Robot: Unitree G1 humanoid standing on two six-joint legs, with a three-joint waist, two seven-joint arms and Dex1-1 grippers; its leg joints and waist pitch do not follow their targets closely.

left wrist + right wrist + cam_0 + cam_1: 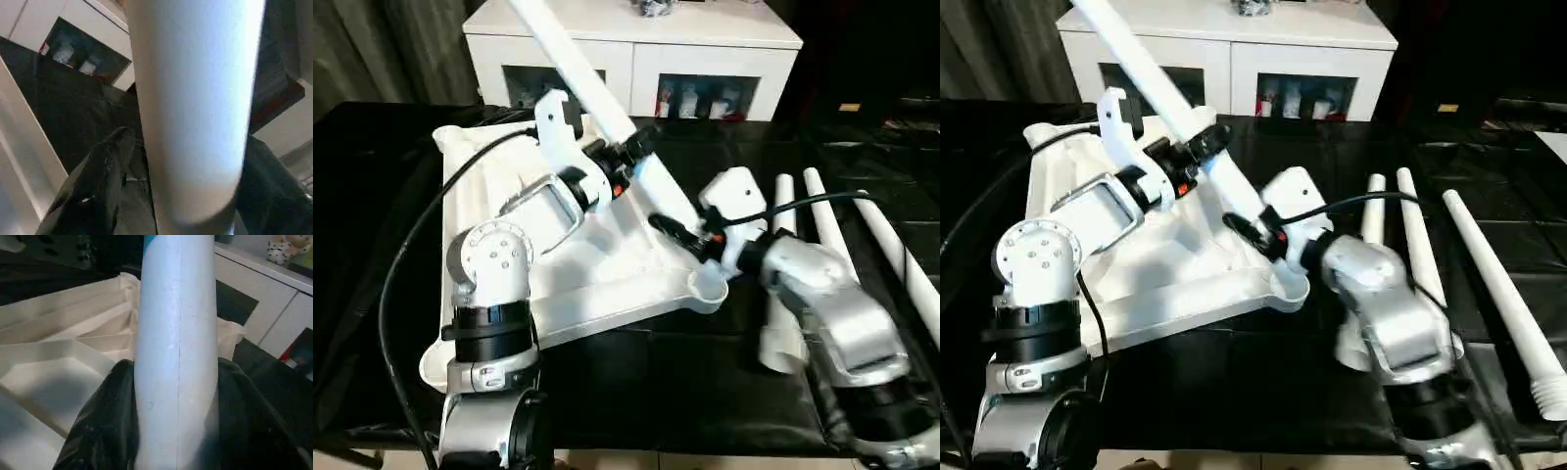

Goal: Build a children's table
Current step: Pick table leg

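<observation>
The children's table top (597, 289) lies upside down on the black work table, ribs up. One white leg (607, 108) slants from the upper left down towards the near right corner socket (707, 286). My left gripper (641, 149) is at the leg's middle. Its fingers (98, 181) flank the leg (195, 98), with a thin gap on one side. My right gripper (671, 227) is shut on the lower part of the leg, just above the socket. In the right wrist view its black fingers (98, 431) press both sides of the leg (176, 333).
Three more white legs (832, 235) lie side by side on the black cover to the right of the table top. A white cabinet (636, 49) with glass doors stands behind the work table. A black cable runs over the left part of the table top.
</observation>
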